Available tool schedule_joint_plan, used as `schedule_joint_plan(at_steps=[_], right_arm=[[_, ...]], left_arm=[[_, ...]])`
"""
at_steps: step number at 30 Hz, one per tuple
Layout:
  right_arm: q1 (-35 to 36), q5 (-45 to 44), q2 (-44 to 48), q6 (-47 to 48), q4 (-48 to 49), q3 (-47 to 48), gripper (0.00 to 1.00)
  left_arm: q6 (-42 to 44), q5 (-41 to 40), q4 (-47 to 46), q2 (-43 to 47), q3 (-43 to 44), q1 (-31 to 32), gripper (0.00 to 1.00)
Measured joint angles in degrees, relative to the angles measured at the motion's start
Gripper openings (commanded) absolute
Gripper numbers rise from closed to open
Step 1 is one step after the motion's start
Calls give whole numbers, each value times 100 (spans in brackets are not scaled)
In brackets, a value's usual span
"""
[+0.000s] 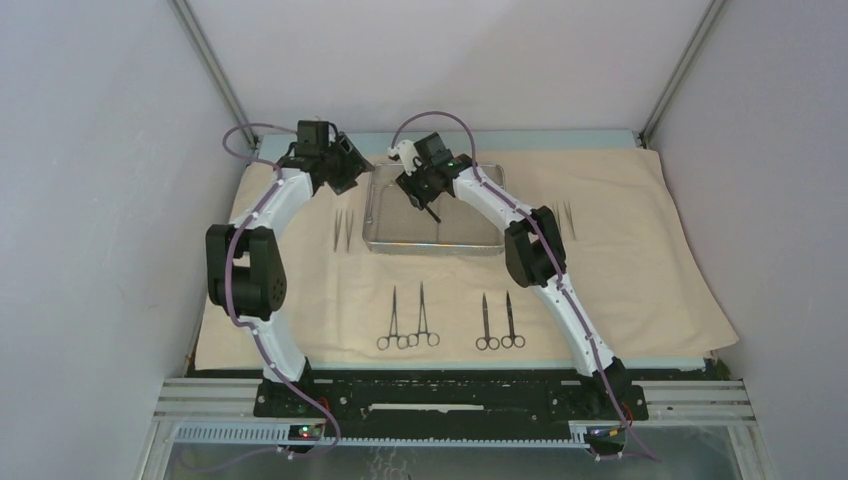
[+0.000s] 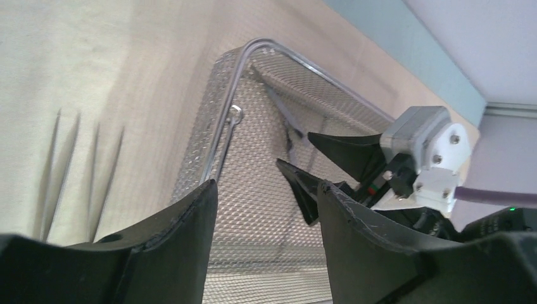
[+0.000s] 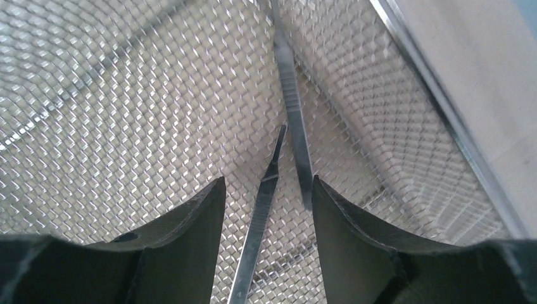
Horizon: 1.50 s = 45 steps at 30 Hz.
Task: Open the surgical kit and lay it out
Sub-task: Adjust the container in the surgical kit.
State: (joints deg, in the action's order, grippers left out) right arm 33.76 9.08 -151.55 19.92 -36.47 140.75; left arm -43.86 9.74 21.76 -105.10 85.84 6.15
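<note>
Where the right pincer point(image 3: 267, 187) is found: inside the mesh tray point(image 1: 440, 249), low over its floor.
Right pincer state: the fingers are set apart at a middle width; nothing is clamped.
Slim steel tools: two are seen on the tray floor. One point(image 3: 258, 231) lies in the gap between the right fingers, and the other point(image 3: 293, 120) runs on past their tips.
Left pincer point(image 2: 266, 190): placed over the left edge of the tray, near its far corner; fingers apart, nothing held.
Cloth wrap point(image 1: 640, 270): spread open and flat on the table point(image 1: 570, 139), under the tray and both pincers.
Tweezers: one set point(image 1: 344, 230) is laid on the cloth near the left pincer, outside the tray. Another set point(image 1: 567, 219) is laid well to the right of the right pincer.
Ring-handled clamps: four are laid on the cloth as a left pair point(image 1: 421, 305) and a right pair point(image 1: 485, 315), well behind both pincers, toward the arm bases.
</note>
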Motion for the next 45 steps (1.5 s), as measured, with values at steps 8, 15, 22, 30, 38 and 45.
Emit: schedule_joint_plan(at_steps=[8, 15, 22, 30, 38, 45], right_arm=[[72, -334, 776, -726, 271, -1224, 63], [361, -940, 1775, -911, 496, -2409, 65], [693, -1034, 1884, -920, 450, -2472, 64], [861, -1086, 2065, -1038, 431, -3314, 63], [957, -1167, 2667, -1172, 404, -3888, 62], [1062, -1191, 2824, -1311, 518, -4048, 61]], left_arm=[[367, -308, 155, 17, -660, 48, 64], [448, -402, 190, 219, -1158, 81, 64], [490, -459, 151, 494, -1427, 212, 64], [487, -501, 146, 651, -1624, 280, 64], [487, -509, 131, 828, -1674, 284, 64], [487, -507, 120, 852, -1674, 284, 64]])
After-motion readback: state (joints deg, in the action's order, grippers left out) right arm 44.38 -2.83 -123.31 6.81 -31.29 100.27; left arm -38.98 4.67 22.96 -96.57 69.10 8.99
